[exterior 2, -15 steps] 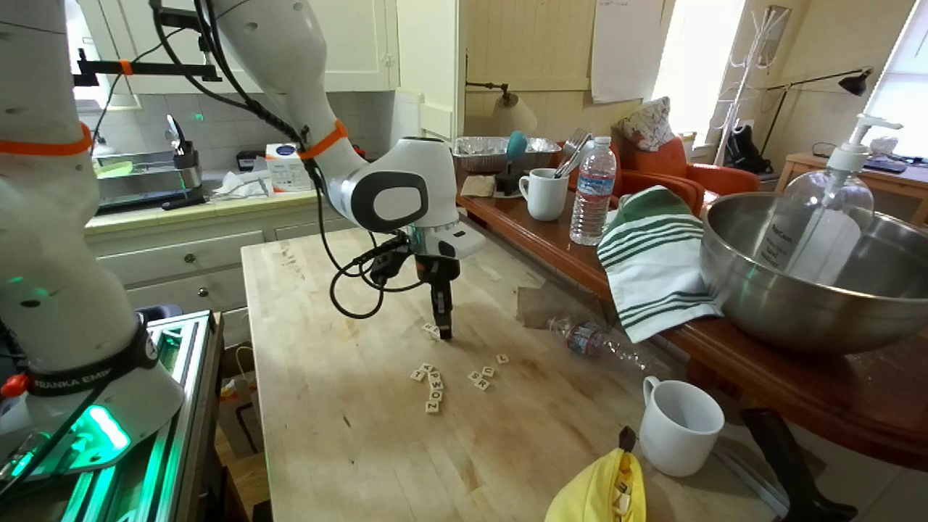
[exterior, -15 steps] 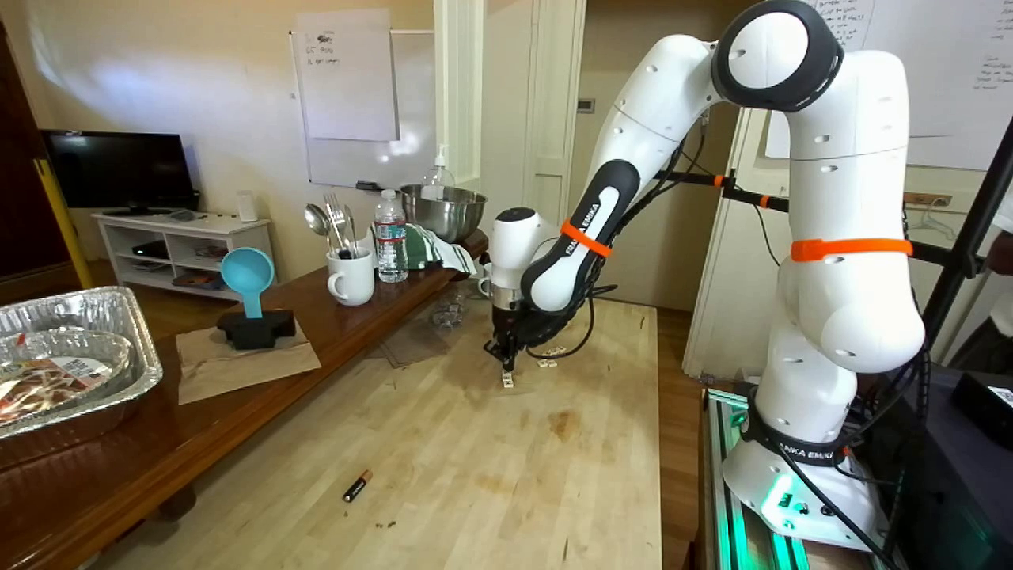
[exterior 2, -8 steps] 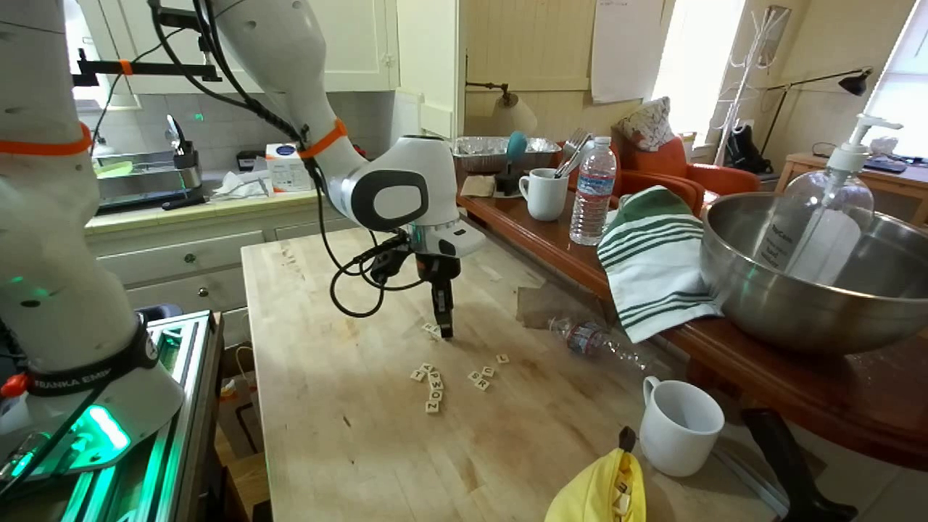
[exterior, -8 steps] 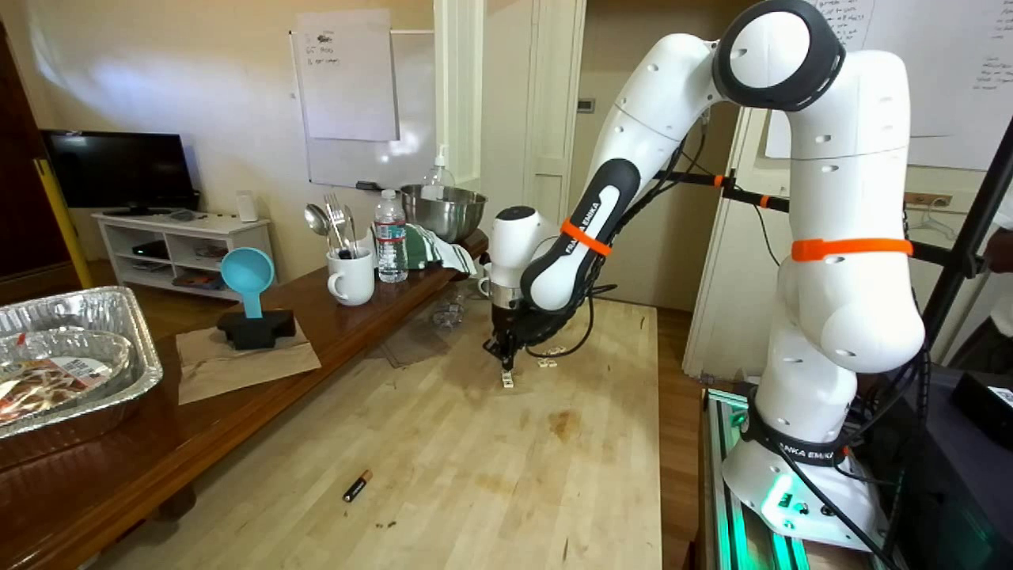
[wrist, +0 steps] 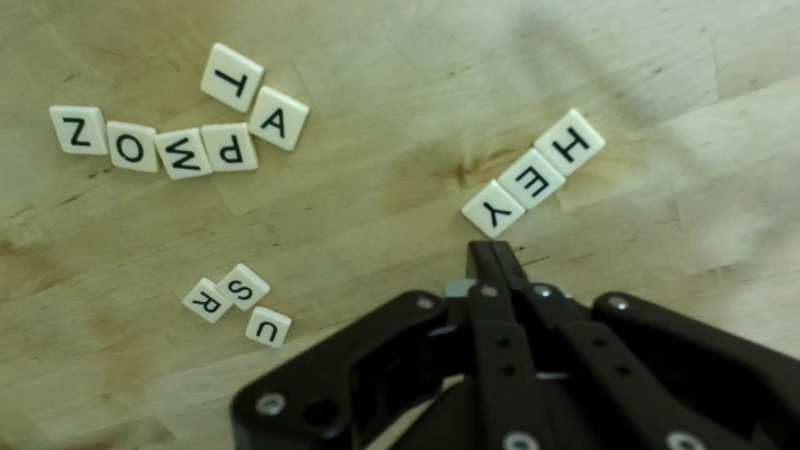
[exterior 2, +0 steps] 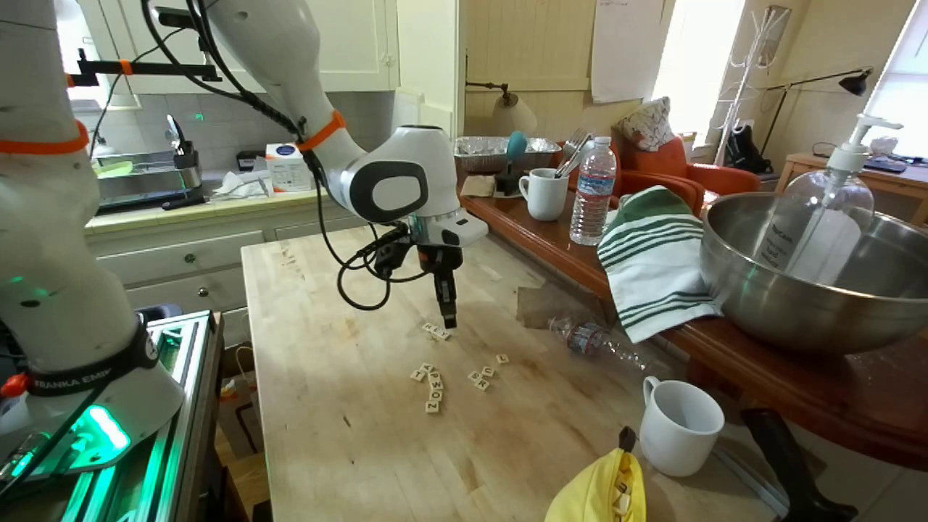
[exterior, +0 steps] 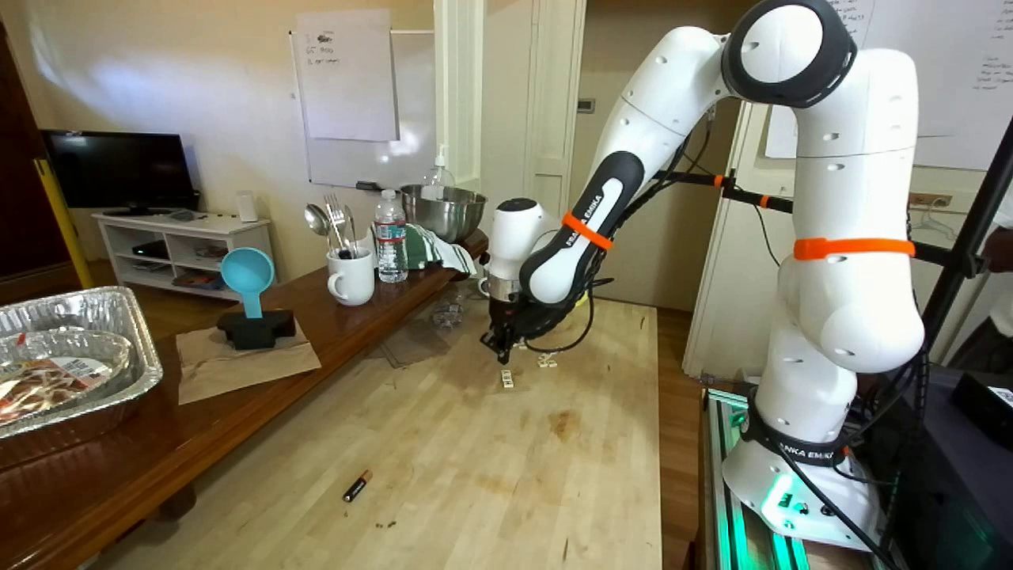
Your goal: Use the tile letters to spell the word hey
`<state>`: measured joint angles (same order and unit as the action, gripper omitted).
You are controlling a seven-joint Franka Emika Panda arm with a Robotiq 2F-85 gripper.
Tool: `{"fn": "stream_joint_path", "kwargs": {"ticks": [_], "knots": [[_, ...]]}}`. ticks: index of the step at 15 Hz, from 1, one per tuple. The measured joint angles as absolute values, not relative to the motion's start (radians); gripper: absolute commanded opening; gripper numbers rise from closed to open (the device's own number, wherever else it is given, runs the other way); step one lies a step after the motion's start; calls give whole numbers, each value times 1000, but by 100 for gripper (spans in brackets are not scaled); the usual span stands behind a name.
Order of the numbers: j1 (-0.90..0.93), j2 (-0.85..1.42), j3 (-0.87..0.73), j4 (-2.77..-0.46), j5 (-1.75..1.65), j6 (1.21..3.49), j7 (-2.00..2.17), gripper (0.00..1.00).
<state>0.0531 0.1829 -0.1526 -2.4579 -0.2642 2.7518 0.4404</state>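
Spells HEY right of centre in the wrist view, slanting down leftward from H tile [wrist: 569, 142] through E tile [wrist: 531, 179] to Y tile [wrist: 494, 209], edge to edge. Ends in frame just above the fingers [wrist: 480, 262], pressed together, holding nothing. Seems finished; probably calls for lifting away, clear of Y tile.

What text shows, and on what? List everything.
"HEY": tile row
"T", "A", "P", "O": four tiles
"S", "R", "U": three tiles
"FRA... EMIKA": forearm
"ANKA EMI...": base
N/Z tile, M/W tile: orientation unclear
Too small or blurred: lone tile, bottle label, wall notes, pump bottle
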Motion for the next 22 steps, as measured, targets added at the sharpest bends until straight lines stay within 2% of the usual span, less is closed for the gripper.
{"fn": "stream_joint_path", "kwargs": {"ticks": [2,11,22], "knots": [[47,173,-137,-2461,-227,2752,365,33],[-12,123,-24,-2471,24,2709,-105,98],[-26,65,-19,-2478,15,2640,-435,100]]}}
